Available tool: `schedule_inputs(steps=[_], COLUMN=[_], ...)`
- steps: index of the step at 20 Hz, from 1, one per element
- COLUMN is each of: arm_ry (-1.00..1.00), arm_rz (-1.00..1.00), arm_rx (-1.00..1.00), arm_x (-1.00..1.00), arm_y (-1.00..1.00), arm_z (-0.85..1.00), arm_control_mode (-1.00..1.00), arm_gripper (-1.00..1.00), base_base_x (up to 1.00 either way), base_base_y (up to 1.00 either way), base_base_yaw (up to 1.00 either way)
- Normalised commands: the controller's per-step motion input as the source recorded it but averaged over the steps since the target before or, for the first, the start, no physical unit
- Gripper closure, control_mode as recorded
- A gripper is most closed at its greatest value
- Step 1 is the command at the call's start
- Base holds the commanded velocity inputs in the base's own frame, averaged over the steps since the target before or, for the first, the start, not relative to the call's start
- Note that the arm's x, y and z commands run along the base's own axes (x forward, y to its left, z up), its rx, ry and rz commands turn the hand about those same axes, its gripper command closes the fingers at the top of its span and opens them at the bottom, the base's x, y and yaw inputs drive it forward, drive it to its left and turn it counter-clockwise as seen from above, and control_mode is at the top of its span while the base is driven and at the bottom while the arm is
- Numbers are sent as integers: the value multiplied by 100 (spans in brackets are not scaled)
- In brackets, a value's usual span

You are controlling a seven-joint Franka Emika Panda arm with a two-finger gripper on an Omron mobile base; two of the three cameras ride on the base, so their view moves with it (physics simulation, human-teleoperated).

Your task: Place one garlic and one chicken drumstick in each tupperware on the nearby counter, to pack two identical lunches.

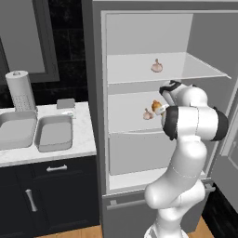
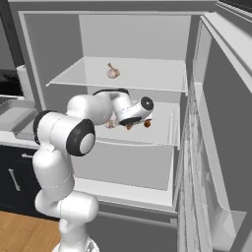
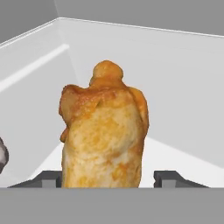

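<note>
The open grey fridge (image 1: 139, 28) stands beside a white marble table (image 1: 83, 135) that carries two grey tupperware tubs (image 1: 54, 132), over dark navy cabinets (image 1: 51, 195). The fingers (image 3: 112, 179) reach onto the middle shelf (image 2: 157, 133) and stand either side of a chicken drumstick (image 3: 103, 131); whether they grip it I cannot tell. One garlic (image 1: 148, 114) lies beside it, another garlic (image 1: 157, 66) on the shelf above.

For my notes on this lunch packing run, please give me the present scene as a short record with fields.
pincer: open, one fingertip on each side of a chicken drumstick, grip not confirmed
fridge: door open, drumstick on middle shelf
garlic: one bulb on top shelf, one beside the drumstick
tupperware: two, both without food
counter: white marble, left of fridge
</note>
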Motion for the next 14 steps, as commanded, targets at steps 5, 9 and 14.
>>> schedule_inputs(steps=[5,9,14], arm_ry=[0,0,-5], arm_rz=[0,0,-2], arm_rx=[0,0,-1], arm_x=[0,-15,-74], arm_y=[0,0,0], arm_z=[0,5,38], arm_control_mode=[-100,-100,-100], arm_gripper=[100,100,100], base_base_x=[0,0,0], base_base_y=[0,0,0], base_base_yaw=[0,0,0])
